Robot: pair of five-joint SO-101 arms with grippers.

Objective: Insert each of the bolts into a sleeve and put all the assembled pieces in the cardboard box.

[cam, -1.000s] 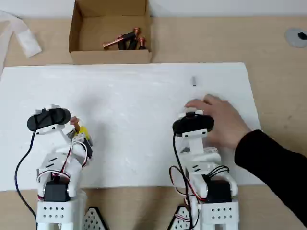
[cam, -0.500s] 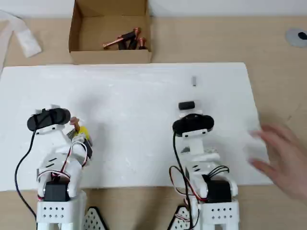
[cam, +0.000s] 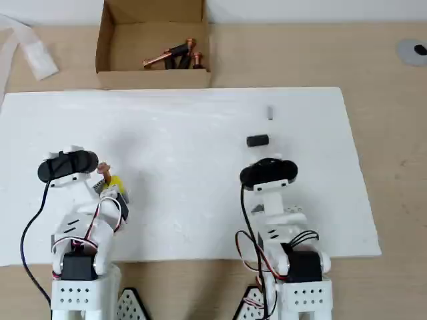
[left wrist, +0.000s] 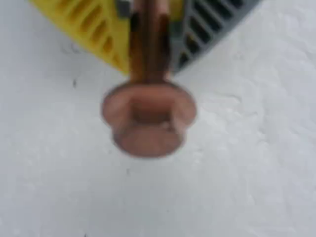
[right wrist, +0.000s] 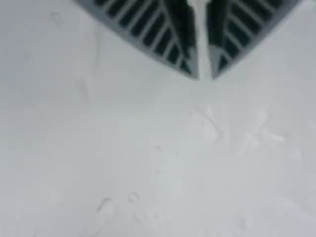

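**A:** Entry one, the left gripper?

**B:** Left gripper: one yellow finger and one grey, clamped on the shank of a copper bolt. The flanged head sticks out past the fingertips, over the white sheet.

**A:** The right gripper?

**B:** Right gripper: grey fingers drawn together with a thin slit between them. It holds nothing and points down at the sheet.

**A:** Loose parts?

**B:** One black sleeve lies on its side on the sheet, at 12 o'clock from the right arm, near it but apart. One small grey piece lies at 1 o'clock from the sleeve.

**A:** The container?

**B:** Cardboard box: open, on the wooden table, at 11 o'clock from the sheet's middle. Inside it is a cluster of assembled pieces, copper and black, at 4 o'clock from the box's middle.
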